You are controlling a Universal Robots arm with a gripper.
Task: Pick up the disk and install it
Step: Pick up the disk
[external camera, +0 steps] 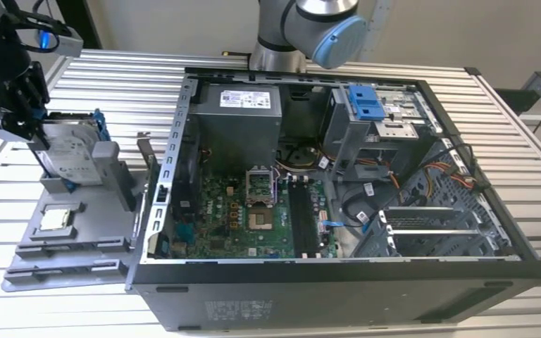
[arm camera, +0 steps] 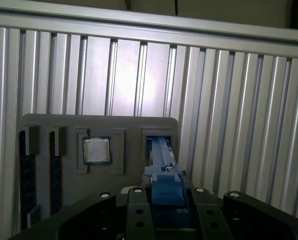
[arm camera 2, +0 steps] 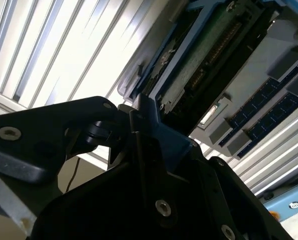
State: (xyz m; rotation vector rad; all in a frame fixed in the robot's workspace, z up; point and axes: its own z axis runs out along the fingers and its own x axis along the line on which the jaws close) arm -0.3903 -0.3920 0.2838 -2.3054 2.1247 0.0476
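Blue-framed disk [external camera: 71,156] upright between the fingers [arm camera: 137,220], at the grey tray [external camera: 101,227]

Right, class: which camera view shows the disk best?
The exterior view: the disk shows its labelled face and blue frame, standing in the grey tray. The first wrist view shows its blue edge end-on; the second wrist view, its circuit-board side close up.

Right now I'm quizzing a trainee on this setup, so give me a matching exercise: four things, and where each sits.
1 disk
2 chip
3 grey box
4 blue bracket

A flat in a tray pocket
B in the case, on the cage
C on edge at the tray, between the jaws
D in the case, bearing a white sticker

Pairs: 1-C, 2-A, 3-D, 4-B
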